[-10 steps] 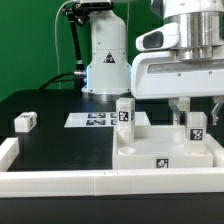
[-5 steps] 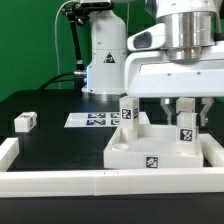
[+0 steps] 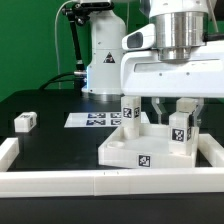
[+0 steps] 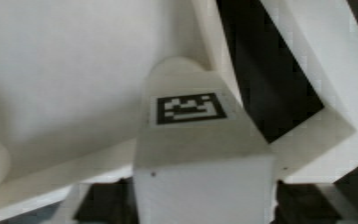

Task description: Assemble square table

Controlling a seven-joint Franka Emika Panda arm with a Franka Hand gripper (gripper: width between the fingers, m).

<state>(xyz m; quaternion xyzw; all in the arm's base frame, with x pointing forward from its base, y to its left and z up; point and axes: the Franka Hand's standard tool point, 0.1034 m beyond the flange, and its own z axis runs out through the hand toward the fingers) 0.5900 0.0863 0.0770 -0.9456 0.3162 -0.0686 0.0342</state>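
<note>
Comparing against a second back, the square table top (image 3: 115, 150) has slid toward the exterior view's left, and the gripper (image 3: 176, 108) has gone the same way with it, so the tool is over the same spot on the part as before. The top also looks slightly turned, though I can't be sure. Directly below the tool stands the near leg (image 3: 180, 131), upright in the top's corner, tag facing the exterior camera. The wrist view is filled by that same leg (image 4: 194, 150) close up, with white plastic on either side. The jaws stand part way apart, one finger on each side of the leg's upper end. Whether the pads actually press on it I cannot tell from either view, so I am not calling a grip. My read: the top is being dragged along while this leg is worked into its hole, so the leg is likely seated but maybe not tight, and the top is not braced against anything I can see. The second leg (image 3: 127, 111) stands upright in the top, just beside the tool. The loose leg (image 3: 25, 121) lies well away from the tool, past the marker board (image 3: 92, 119), not yet fetched. A fourth leg is in view. Roughly halfway, I'd say.
</note>
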